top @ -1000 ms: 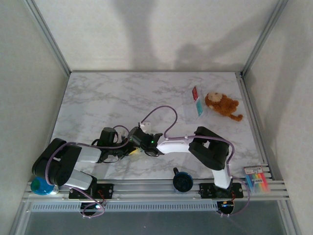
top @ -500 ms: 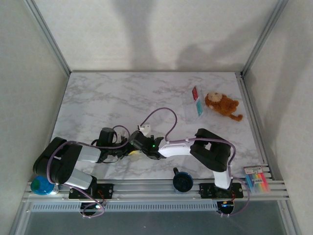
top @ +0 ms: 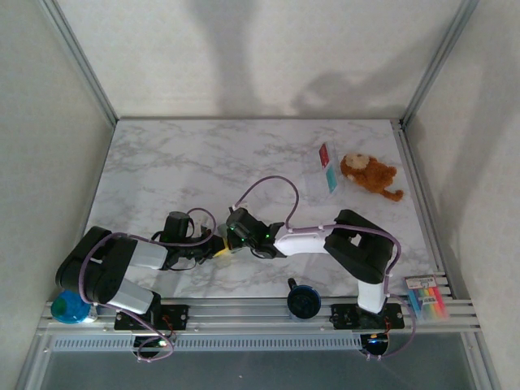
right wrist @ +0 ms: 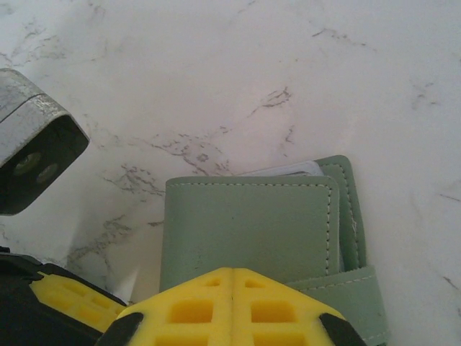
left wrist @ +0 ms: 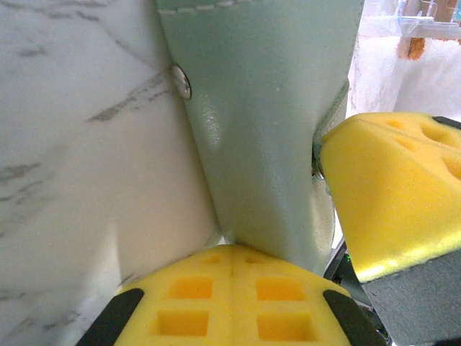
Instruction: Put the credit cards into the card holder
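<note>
**CARD HOLDER STILL SHUT UNDER BOTH GRIPPERS; CARD INSIDE UNDETERMINED**

The card holder [right wrist: 248, 223] lay folded on the marble table [top: 179, 171], near the front and slightly left of centre, where the two arms met. A clear plastic box with red and teal parts lay at the far right. It was just beside the plush toy [top: 370, 176] and well apart from the holder.

Change over the last second: the right arm [top: 357, 248] swung its elbow outward to the right and its wrist shifted slightly. The left arm [top: 106, 268] kept its pose, and the box and toy had not moved. In my judgement this was a small readjustment at the holder, not progress on loading. The holder was unopened, and whether a card already sat in it was undetermined.

The right gripper [right wrist: 232, 277] was closed, pads together, at the holder's near edge. The left gripper [left wrist: 232, 259] was likewise closed against the holder. Whether either nipped a flap could not be told.

The overhead view supplied the clear box's position and the arm postures. The right wrist view supplied the holder lying flat, with a strap [right wrist: 338, 288] at its right. It also showed a pale edge [right wrist: 288, 169] protruding at the far side, card or lining undetermined. The left wrist view supplied a metal snap stud [left wrist: 181, 81] on the holder.
</note>
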Action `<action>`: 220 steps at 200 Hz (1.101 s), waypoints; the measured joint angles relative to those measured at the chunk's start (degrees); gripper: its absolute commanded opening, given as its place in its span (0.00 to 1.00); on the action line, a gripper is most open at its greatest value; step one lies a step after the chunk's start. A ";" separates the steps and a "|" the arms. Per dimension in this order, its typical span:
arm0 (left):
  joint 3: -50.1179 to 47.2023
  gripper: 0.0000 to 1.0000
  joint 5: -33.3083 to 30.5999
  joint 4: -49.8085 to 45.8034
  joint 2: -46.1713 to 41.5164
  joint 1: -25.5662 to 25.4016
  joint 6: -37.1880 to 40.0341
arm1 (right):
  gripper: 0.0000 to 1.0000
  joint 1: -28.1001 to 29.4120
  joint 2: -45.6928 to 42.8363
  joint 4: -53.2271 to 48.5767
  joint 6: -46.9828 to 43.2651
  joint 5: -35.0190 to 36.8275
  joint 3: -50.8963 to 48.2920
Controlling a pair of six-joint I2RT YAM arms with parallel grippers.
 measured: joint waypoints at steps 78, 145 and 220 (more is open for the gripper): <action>0.22 0.00 0.02 -0.48 0.00 0.02 0.22 | 0.00 -0.42 -0.87 11.10 -6.08 -1.64 -6.49; 0.22 0.00 0.15 -0.52 0.00 0.17 0.22 | 0.00 -0.42 -1.11 21.68 -10.62 -2.03 -12.39; 0.83 0.00 1.11 -1.77 0.33 0.76 0.70 | 0.00 1.75 0.94 27.10 -13.75 3.26 -14.45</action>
